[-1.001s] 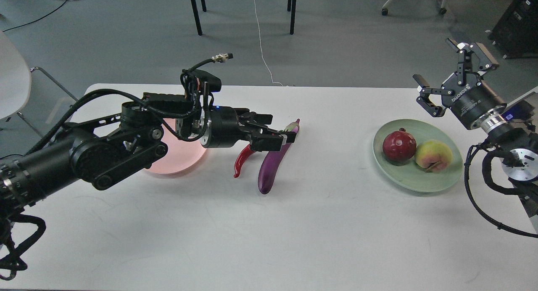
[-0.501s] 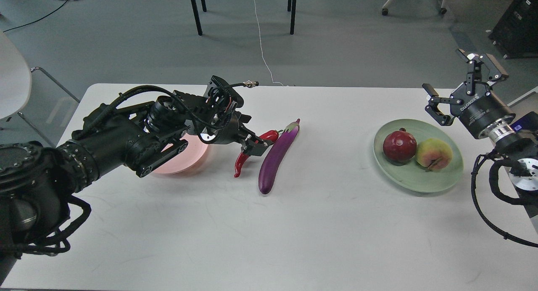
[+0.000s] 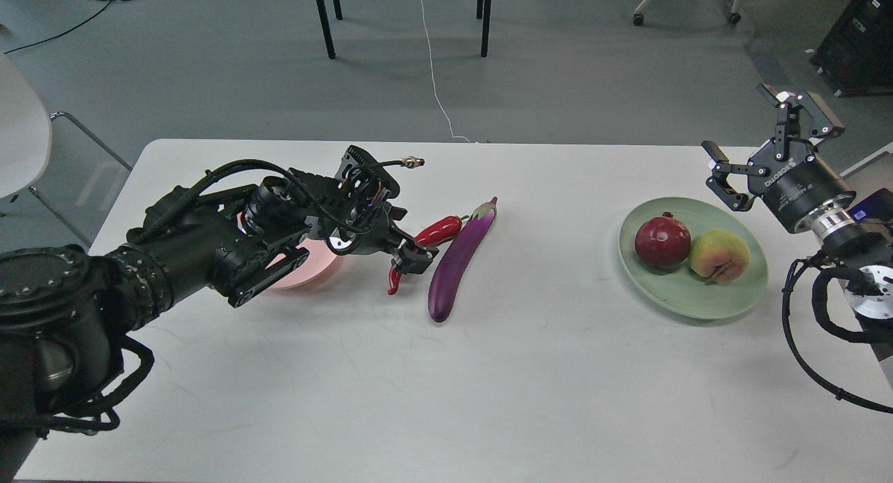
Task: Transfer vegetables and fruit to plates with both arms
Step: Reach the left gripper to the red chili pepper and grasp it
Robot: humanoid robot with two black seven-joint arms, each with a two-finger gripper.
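A red chili pepper (image 3: 438, 230) and a purple eggplant (image 3: 460, 258) lie side by side at the table's middle. My left gripper (image 3: 411, 258) is down over the chili's middle, its dark fingers hiding that part; I cannot tell whether they grip it. The pink plate (image 3: 307, 275) lies just left of the chili, mostly hidden under my left arm. The pale green plate (image 3: 698, 307) at the right holds a dark-red pomegranate (image 3: 661, 242) and a yellow-green peach (image 3: 718, 256). My right gripper (image 3: 739, 123) is open and empty, raised behind the green plate.
The white table (image 3: 488, 385) spreads wide in front of the vegetables. Chair and table legs (image 3: 324, 19) and cables stand on the floor behind. A white chair (image 3: 21, 134) is at the far left.
My left gripper swung from above the eggplant's cap down and left onto the chili. My right gripper drew back a little to the right. The vegetables have stayed in place.
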